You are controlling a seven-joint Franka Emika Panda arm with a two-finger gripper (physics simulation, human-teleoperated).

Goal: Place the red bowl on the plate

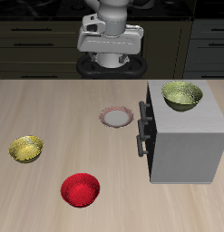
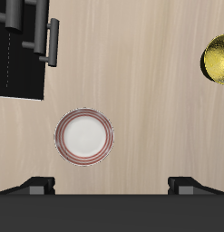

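Step in hand: none of the carrying has begun, as I judge it; the reach toward the red bowl (image 1: 81, 189) is the step in hand.
Gripper (image 1: 110, 62): high at the back of the table, nothing between its fingers. In the wrist view the two fingertips (image 2: 39, 184) stand far apart, so the jaws are wide.
Red bowl: upright on the bare table (image 1: 50, 109), close to the table's front edge, well apart from the gripper. It does not show in the wrist view.
Plate (image 1: 115, 117): lies flat farther back, between the bowl and the arm's base, just beside the grey cabinet (image 1: 186, 136). Its pale centre is bare. In the wrist view the plate (image 2: 83, 137) sits nearly under the gripper.
Yellow-green bowl on table (image 1: 25, 149): near the red bowl but apart from it, off to one side; it also shows in the wrist view (image 2: 217, 60).
Yellow-green bowl on cabinet (image 1: 181, 95): up on the cabinet top, out of the path.
Next move calls for: travel forward past the plate toward the front edge, then descent over the red bowl's rim with one finger inside and one outside. My guess is the wall is thin and glossy, so a centred pinch matters.
Risk: picking a yellow-green bowl by mistake seems unlikely given the spacing.
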